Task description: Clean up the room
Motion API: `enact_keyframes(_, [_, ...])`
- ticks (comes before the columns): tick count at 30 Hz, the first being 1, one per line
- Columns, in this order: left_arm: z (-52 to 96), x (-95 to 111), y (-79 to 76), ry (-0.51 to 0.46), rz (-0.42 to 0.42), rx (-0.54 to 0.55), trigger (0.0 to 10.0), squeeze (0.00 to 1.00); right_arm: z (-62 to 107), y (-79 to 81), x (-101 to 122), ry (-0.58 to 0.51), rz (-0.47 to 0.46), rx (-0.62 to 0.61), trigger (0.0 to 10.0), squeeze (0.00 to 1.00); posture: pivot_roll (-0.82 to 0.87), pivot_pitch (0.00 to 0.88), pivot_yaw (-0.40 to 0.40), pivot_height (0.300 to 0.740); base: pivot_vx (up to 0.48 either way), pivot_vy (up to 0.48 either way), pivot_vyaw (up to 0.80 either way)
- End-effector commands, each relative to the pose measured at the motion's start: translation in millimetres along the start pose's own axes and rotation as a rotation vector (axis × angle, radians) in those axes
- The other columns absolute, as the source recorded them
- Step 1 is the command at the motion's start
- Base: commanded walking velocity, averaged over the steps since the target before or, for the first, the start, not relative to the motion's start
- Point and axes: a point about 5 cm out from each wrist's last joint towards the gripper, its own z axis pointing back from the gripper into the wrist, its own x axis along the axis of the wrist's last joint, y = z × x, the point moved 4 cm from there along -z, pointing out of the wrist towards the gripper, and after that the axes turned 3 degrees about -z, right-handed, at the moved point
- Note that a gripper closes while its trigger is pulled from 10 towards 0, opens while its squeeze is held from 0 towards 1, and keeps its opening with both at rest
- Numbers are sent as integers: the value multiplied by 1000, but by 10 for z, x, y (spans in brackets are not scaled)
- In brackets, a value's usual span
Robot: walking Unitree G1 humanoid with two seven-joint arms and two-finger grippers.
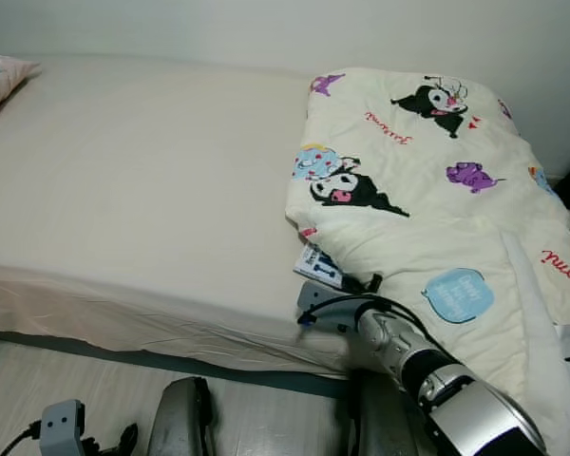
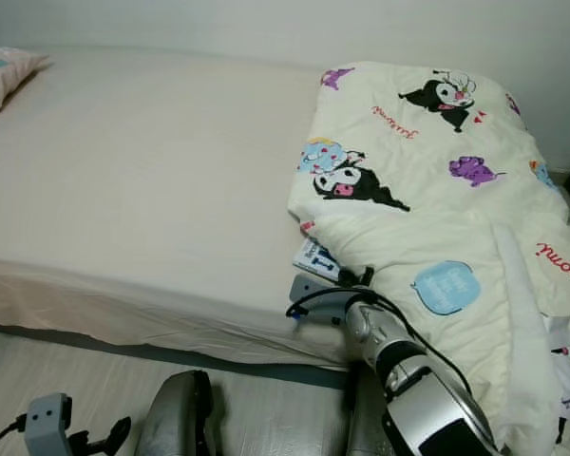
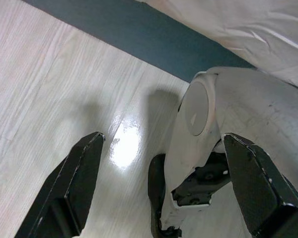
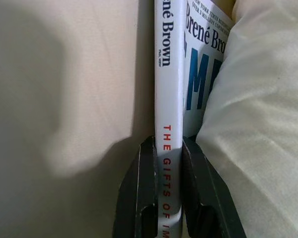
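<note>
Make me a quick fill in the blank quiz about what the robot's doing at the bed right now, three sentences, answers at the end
1. The right gripper is shut on the spine of a ____.
2. That item sticks out from under the cartoon-print ____ on the bed.
3. The left gripper hangs open above the wooden ____.

Missing words: book; blanket; floor

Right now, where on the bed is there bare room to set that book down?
The sheet is bare from the pillow across to the quilt. It is crowded on the right, where the quilt overlaps the book that the right gripper clamps.
</note>
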Motion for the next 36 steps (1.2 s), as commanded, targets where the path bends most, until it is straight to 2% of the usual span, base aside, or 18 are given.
enact_keyframes(1, [31, -126, -30, 43, 15, -1, 10000, 0, 3, 43, 122, -69, -107, 31, 0, 0, 179, 244, -15, 518, 0, 0, 0])
enact_keyframes(4, [9, -121, -61, 43, 19, -5, 10000, 0, 3, 55, 285, -140, -230, 58, 0, 0, 171, 235, -16, 518, 0, 0, 0])
enact_keyframes(5, [-16, -114, -96, 43, 22, -10, 10000, 0, 6, 15, 453, -215, -373, 72, 0, 0, 165, 229, -18, 518, 0, 0, 0])
enact_keyframes(6, [-16, -114, -96, 43, 22, -10, 10000, 0, 6, 15, 453, -215, -373, 72, 0, 0, 165, 229, -18, 518, 0, 0, 0])
enact_keyframes(8, [-37, -105, -123, 42, 24, -14, 10000, 0, 14, -30, 588, -279, -500, 91, 0, 0, 161, 223, -18, 518, 0, 0, 0])
enact_keyframes(9, [-70, -87, -157, 42, 28, -18, 10000, 0, 33, -107, 781, -371, -647, 128, 0, 0, 144, 197, -20, 518, 0, 0, 0])
enact_keyframes(11, [-70, -87, -157, 42, 28, -18, 10000, 0, 33, -107, 781, -371, -647, 128, 0, 0, 144, 197, -20, 518, 0, 0, 0])
enact_keyframes(13, [-150, -19, -227, 30, 38, -24, 10000, 0, 151, -280, 1226, -601, -952, 250, 0, 0, 115, 148, -29, 518, 0, 0, 0])
enact_keyframes(14, [-150, -19, -227, 30, 38, -24, 10000, 0, 151, -280, 1226, -601, -952, 250, 0, 0, 115, 148, -29, 518, 0, 0, 0])
enact_keyframes(16, [-244, 94, -294, 5, 55, -23, 10000, 0, 326, -372, 1532, -784, -1165, 382, 0, 0, 103, 120, -34, 518, 0, 0, 0])
enact_keyframes(23, [-378, 407, -310, -81, 83, -6, 10000, 0, 425, -177, 1660, -812, -1244, 468, 0, 0, 80, 76, -38, 518, 0, 0, 0])
enact_keyframes(25, [-482, 910, -231, -226, 116, 27, 10000, 0, 461, 163, 1640, -762, -1252, 535, 824, 0, 50, 34, -43, 518, 0, 0, 0])
enact_keyframes(26, [-482, 910, -231, -226, 116, 27, 10000, 0, 461, 163, 1640, -762, -1252, 535, 824, 0, 50, 34, -43, 518, 0, 0, 0])
enact_keyframes(27, [-506, 1215, -174, -317, 144, 45, 10000, 0, 475, 338, 1614, -722, -1232, 568, 5961, 0, 40, 25, -39, 518, 0, 0, 0])
enact_keyframes(28, [-513, 1410, -142, -374, 164, 55, 10000, 0, 480, 441, 1594, -697, -1216, 589, 10000, 0, 36, 23, -36, 518, 0, 0, 0])
enact_keyframes(30, [-512, 1569, -121, -420, 178, 58, 10000, 0, 474, 479, 1567, -686, -1236, 600, 10000, 0, 30, 16, -28, 518, 0, 0, 0])
enact_keyframes(32, [-479, 2013, -124, -544, 193, 14, 10000, 0, 491, 445, 1487, -696, -1335, 602, 10000, 0, 30, 5, -16, 533, 0, 0, 0])
enact_keyframes(36, [-478, 2098, -172, -567, 196, -20, 10000, 0, 493, 420, 1453, -694, -1352, 595, 10000, 0, 29, 0, -14, 543, 0, 0, 0])
